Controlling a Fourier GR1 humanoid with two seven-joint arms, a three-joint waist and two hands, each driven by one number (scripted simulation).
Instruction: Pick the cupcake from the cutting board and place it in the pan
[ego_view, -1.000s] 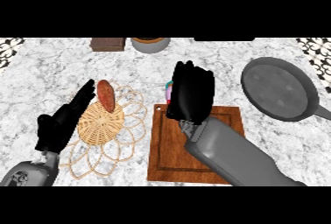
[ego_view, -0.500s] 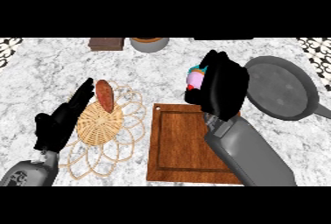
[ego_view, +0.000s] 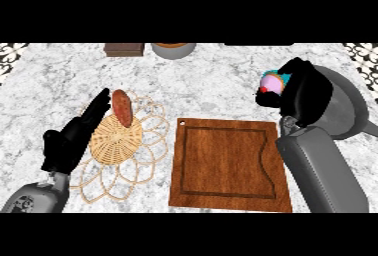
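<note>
- The right robot hand was curled round the cupcake, clear of the board and just at the left rim of the pan.
- The pick looked done, and the step in hand was the carry to the pan.
- The next move would call for a short shift right over the pan's floor, a lowering, then uncurling the fingers.
- The left robot hand rested open, fingers straight, by the woven mat at the left.
</note>
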